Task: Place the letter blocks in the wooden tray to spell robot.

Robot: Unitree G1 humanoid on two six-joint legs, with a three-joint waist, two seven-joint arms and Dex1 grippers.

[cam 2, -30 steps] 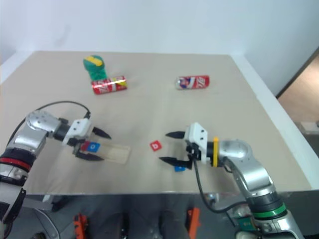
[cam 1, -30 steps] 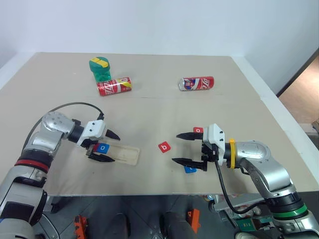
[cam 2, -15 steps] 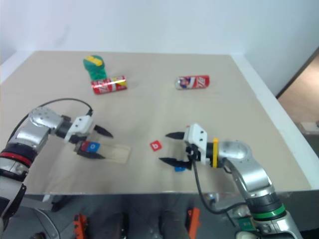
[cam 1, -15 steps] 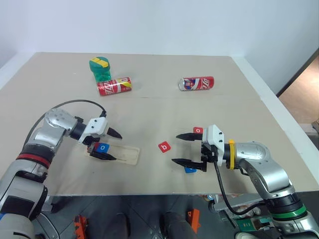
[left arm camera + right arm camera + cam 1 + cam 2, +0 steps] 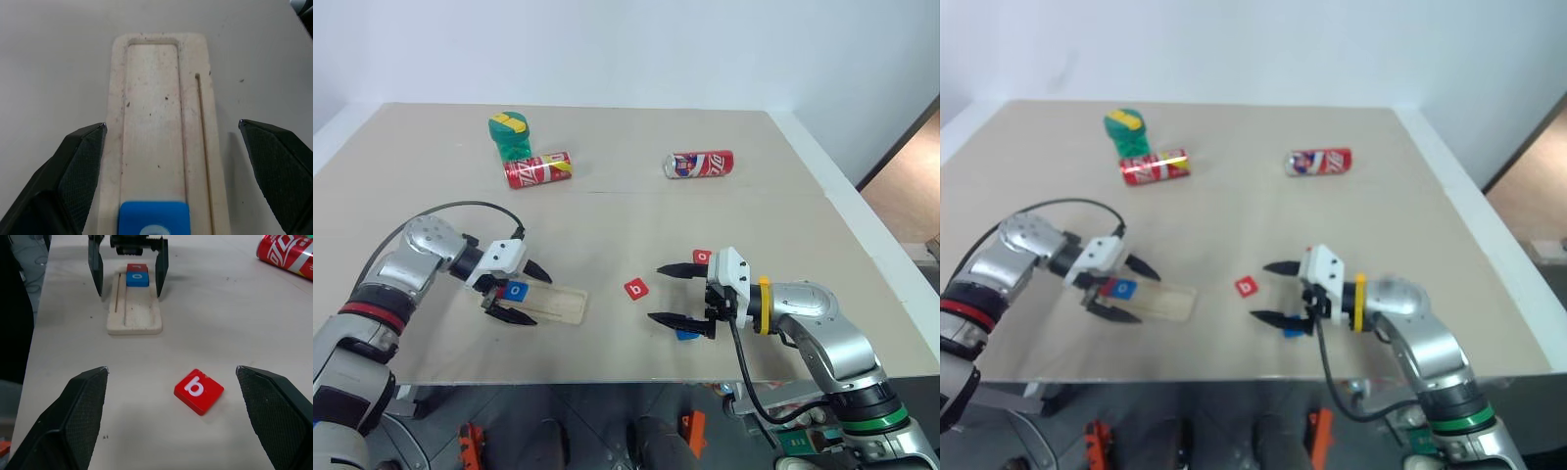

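As seen from the head camera, tray: wooden tray (image 5: 548, 303) lies flat on the counter (image 5: 607, 215), long axis running left to right, tilted slightly.
Tray contents: red tile (image 5: 136, 268) then blue "o" tile (image 5: 516, 290) at the left end.
Left gripper (image 5: 521, 293): jaws wide open, straddling that end, gripping nothing.
Right gripper (image 5: 670, 293): jaws open, empty, pointing left.
Loose tiles: red "b" tile (image 5: 636, 289) between tray and right gripper; red tile (image 5: 702, 257) and blue tile (image 5: 686, 334) beside its jaws.

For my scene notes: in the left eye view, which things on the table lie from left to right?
Green container → left red soda can → pale wooden tray → red b tile → right red soda can
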